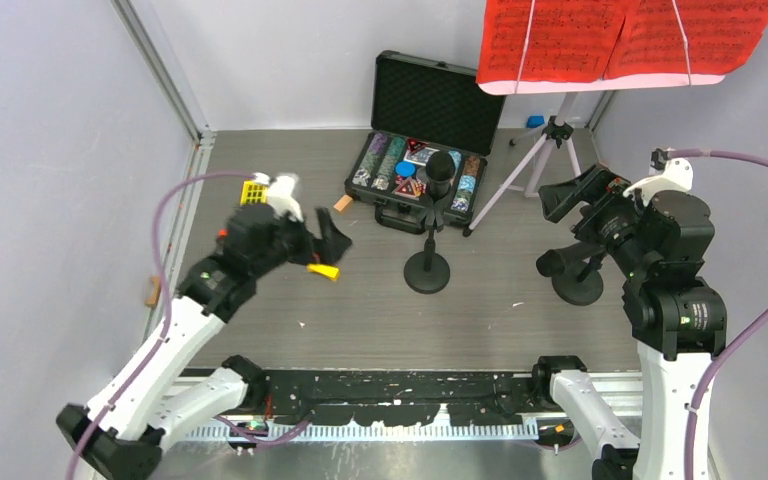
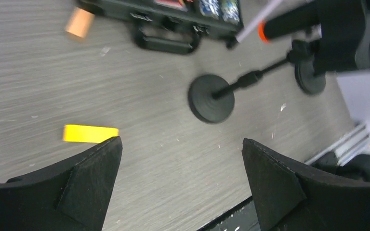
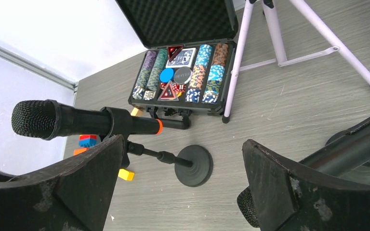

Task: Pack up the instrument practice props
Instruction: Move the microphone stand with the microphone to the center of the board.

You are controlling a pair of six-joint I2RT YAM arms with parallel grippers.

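The white music rack holding red sheet-music pages (image 1: 625,40) stands at the back right on silver tripod legs (image 1: 535,165) (image 3: 279,43). One black microphone (image 1: 440,172) (image 3: 77,120) sits on a pole with a round base (image 1: 427,272) (image 2: 212,98) (image 3: 192,166) at mid-table. A second microphone (image 1: 558,262) (image 3: 244,207) on its own stand base (image 1: 578,288) is just below my right gripper (image 1: 572,215) (image 3: 183,142), which is open and holds nothing. My left gripper (image 1: 332,238) (image 2: 180,142) hovers open and holds nothing left of the middle stand.
An open black case of poker chips (image 1: 420,170) (image 3: 183,72) lies behind the middle stand. A yellow block (image 1: 323,271) (image 2: 90,133) rests by the left gripper. Small blocks lie at the back left (image 1: 252,190) and behind the tripod (image 1: 534,122). Walls close in left, right and back.
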